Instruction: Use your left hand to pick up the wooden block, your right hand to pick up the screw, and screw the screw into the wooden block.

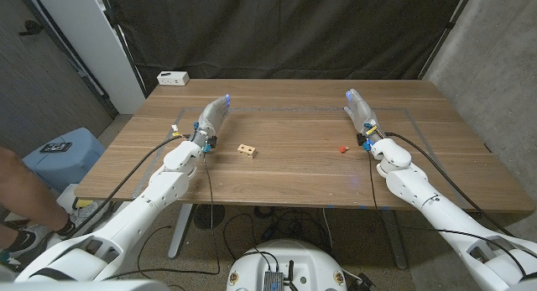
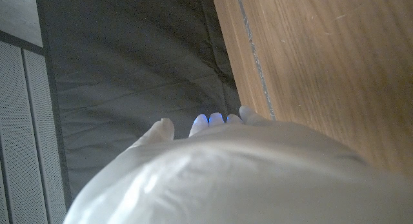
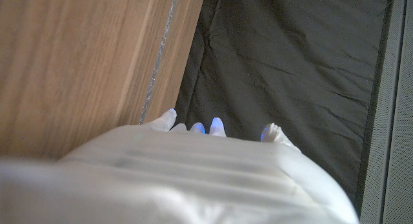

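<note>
head view: your left hand [image 1: 213,115] and right hand [image 1: 359,109] hold nothing, fingers extended; small pale wooden block [image 1: 246,150] at the left hand's 4 o'clock, tiny red screw [image 1: 342,148] at the right hand's 7 o'clock on the brown wooden desk [image 1: 294,178].

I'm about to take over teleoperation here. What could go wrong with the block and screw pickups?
The screw is tiny and lies loose on the table; the right hand may nudge it away rather than pinch it. The wooden block is small too, so the left hand might cover its holes when gripping.

Head camera overlooks the table [image 1: 294,169]; wrist cameras face its far edge.
</note>
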You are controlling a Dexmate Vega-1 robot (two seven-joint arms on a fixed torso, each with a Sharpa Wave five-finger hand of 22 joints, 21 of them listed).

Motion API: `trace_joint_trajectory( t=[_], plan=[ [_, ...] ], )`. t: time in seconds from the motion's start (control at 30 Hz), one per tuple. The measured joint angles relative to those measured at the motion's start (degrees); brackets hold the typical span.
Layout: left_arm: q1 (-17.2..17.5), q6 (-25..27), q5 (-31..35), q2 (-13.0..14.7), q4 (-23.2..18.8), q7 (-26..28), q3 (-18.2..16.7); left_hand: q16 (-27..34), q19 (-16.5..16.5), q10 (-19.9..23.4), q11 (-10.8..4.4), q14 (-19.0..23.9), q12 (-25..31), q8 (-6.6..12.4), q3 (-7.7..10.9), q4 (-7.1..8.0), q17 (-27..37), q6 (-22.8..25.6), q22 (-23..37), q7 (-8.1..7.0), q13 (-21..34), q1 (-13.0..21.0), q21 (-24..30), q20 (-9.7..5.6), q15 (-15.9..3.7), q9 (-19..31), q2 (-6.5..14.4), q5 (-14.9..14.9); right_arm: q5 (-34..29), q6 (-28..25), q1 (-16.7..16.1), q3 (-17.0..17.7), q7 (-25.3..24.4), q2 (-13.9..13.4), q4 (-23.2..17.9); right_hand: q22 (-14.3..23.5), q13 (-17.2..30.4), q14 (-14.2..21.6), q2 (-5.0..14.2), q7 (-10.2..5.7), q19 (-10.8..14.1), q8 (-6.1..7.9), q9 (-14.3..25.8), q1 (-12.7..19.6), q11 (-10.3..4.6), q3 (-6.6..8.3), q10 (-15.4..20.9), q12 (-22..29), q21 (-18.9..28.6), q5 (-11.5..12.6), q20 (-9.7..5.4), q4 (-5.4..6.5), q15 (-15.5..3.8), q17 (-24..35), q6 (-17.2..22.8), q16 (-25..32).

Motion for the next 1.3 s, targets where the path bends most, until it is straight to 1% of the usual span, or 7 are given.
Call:
trace_joint_trajectory(
  t=[0.13,0.33,0.7,0.73,0.83,1.13,1.3],
  plan=[
    [0.0,-0.2,0.0,0.3,-0.2,-0.4,0.0,0.0,0.2,0.7,-0.74,0.2,0.0,0.00,0.19,-0.43,0.0,0.5,0.0,-0.53,0.0,0.4,0.0,0.23,0.21,0.0,0.0,0.0,-0.2,0.0,0.0,-0.2,-0.4,0.1,-0.4,0.0,0.0,0.0,-0.01,0.00,0.0,0.00,0.0,0.0,0.00,0.00,0.0,0.0,0.0,0.0,0.00,0.00,0.00,0.0,0.0,0.0],
    [0.0,0.7,1.0,1.8,-2.0,-0.1,0.2,0.0,0.4,1.5,-1.15,0.7,0.4,0.22,0.28,-1.45,0.0,1.2,-0.1,-1.24,0.0,0.9,0.0,0.41,0.21,0.0,0.1,0.0,-0.7,-0.3,0.0,-0.5,-0.7,0.2,-0.6,0.0,0.0,0.0,-0.18,0.00,0.0,0.00,0.0,-0.2,0.00,0.00,0.0,0.0,0.0,0.0,0.01,0.00,0.01,-0.2,0.0,0.0],
    [0.7,2.2,2.7,5.3,-6.5,0.6,0.4,0.0,0.6,2.1,-1.76,0.7,0.4,0.22,0.51,-2.65,0.0,1.9,-0.2,-1.43,-0.2,1.7,0.0,0.21,0.20,0.0,0.3,0.0,-1.7,-0.2,0.8,-1.0,-1.0,0.8,0.6,0.0,0.0,0.0,-0.18,0.01,0.0,-0.01,0.0,-0.2,0.01,0.25,0.0,0.2,0.2,0.0,0.01,-0.24,0.01,-0.2,0.0,0.0],
    [0.8,3.1,3.6,5.6,-7.0,1.0,0.4,0.0,0.6,2.1,-1.76,0.7,0.4,0.22,0.51,-2.65,0.0,1.9,-0.2,-1.43,-0.2,1.7,0.0,0.21,0.20,0.0,0.3,0.0,-1.7,-0.2,1.1,-1.1,-1.1,0.8,0.7,0.0,0.0,0.0,-0.19,0.01,0.0,-0.01,0.0,-0.2,0.00,0.25,0.0,0.2,0.2,0.0,0.01,-0.24,0.01,-0.2,0.0,0.0],
    [1.1,3.6,4.2,6.3,-8.0,1.4,0.3,0.0,0.6,2.4,-1.99,0.9,0.4,0.44,0.54,-3.08,0.0,2.1,-0.2,-1.29,-0.2,1.8,0.0,0.21,-0.02,0.0,0.1,0.0,-1.9,-0.2,1.1,-1.1,-1.3,0.7,0.7,0.0,0.0,0.0,-0.39,0.01,0.0,-0.01,0.0,0.1,0.01,0.24,0.0,0.2,0.2,0.0,0.01,-0.24,0.01,-0.2,0.0,0.0],
    [2.3,4.7,6.5,9.1,-11.8,2.7,0.1,0.0,0.4,3.2,-2.78,0.8,0.9,0.44,0.66,-4.10,0.0,2.7,-0.2,-1.86,-0.2,2.3,0.0,-0.02,-0.25,0.0,0.2,0.0,-2.3,-0.6,0.9,-1.1,-2.0,0.2,-0.5,0.0,0.0,0.0,-0.39,0.01,0.0,-0.01,0.0,0.1,0.01,0.24,0.0,0.2,0.2,0.0,0.01,-0.24,0.01,-0.2,0.0,0.0],
    [2.9,5.5,7.8,10.8,-13.9,2.9,0.0,0.0,-0.6,3.6,-3.25,0.0,0.9,0.43,0.53,-4.84,0.0,3.0,-0.2,-2.16,-0.2,2.8,0.0,0.06,0.56,0.0,0.1,0.0,-2.4,-0.6,0.6,-1.0,-2.4,0.1,-1.0,0.0,0.0,0.0,-0.39,0.01,0.0,-0.01,0.0,0.1,0.01,0.24,0.0,0.2,0.2,0.0,0.01,-0.24,0.01,-0.2,0.0,0.0]
  ],
)
